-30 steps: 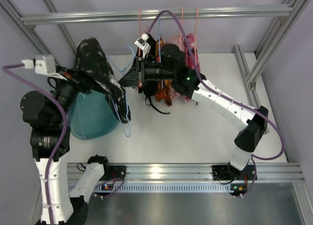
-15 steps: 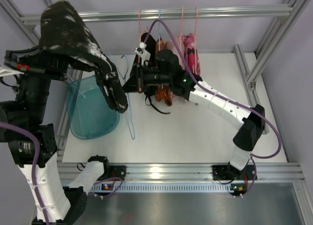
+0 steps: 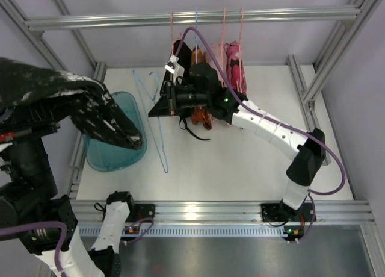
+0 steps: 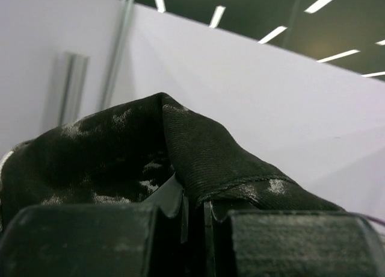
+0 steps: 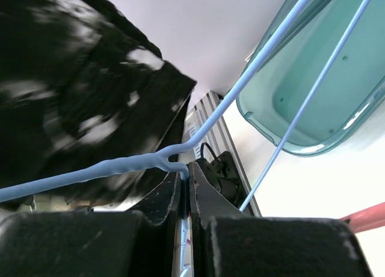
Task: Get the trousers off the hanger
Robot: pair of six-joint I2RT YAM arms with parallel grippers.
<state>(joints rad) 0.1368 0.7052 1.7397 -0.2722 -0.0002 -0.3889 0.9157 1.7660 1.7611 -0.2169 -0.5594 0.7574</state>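
Trousers (image 3: 90, 108) dangle from the left pincer (image 4: 194, 208), which pinches one thin fold; a slip could drop them outside the bin (image 3: 99, 159). Right pincer (image 5: 185, 180) clamps the hanger (image 5: 264, 51).

No readable text or labels.

The right gripper (image 5: 185, 176) has its jaws pressed together on the twisted neck of a pale blue wire hanger (image 5: 135, 164). From that pinch, one hanger wire runs up and to the right and the other runs off to the left. Above and left of the hanger hang the speckled trousers (image 5: 78, 90), black with white flecks and slightly blurred. Behind the hanger's wires, to the right, a teal plastic tub (image 5: 328, 102) rests on the white desk (image 5: 313, 189).
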